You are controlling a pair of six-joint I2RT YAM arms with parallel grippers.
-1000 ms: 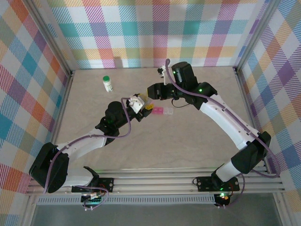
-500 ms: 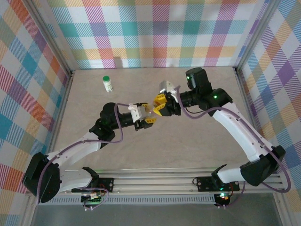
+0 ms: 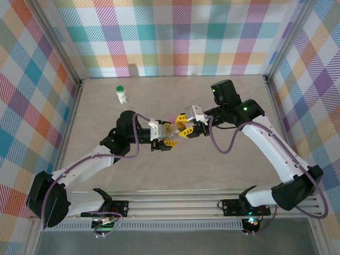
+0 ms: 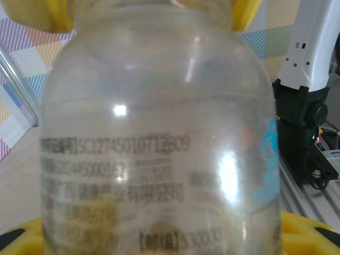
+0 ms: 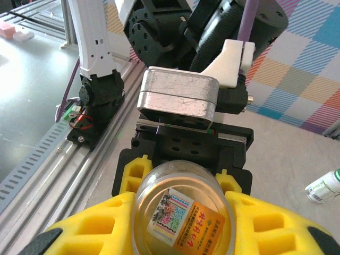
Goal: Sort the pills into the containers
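A small translucent colourless bottle [image 3: 174, 132] hangs above the table's middle, gripped from both sides. My left gripper [image 3: 168, 134] is shut on its body, and the printed wall of the bottle [image 4: 159, 159] crowds that wrist view. My right gripper [image 3: 182, 129] faces it, shut on the other end. That round end of the bottle [image 5: 183, 215] carries a coloured sticker between my yellow fingers [image 5: 79, 234]. The white bottle with a green cap [image 3: 122, 94] stands at the back left. A sliver of the pink pill box [image 3: 171, 116] shows behind the grippers. I cannot make out pills.
The white bottle [image 5: 324, 187] also lies off to the right in the right wrist view. Plaid walls close in the table [image 3: 223, 159] on three sides. An aluminium rail [image 3: 175, 204] runs along the near edge by the arm bases.
My right arm swung from the back down to the bottle and its jaws closed on the end. My left gripper turned rightward, still holding the bottle.
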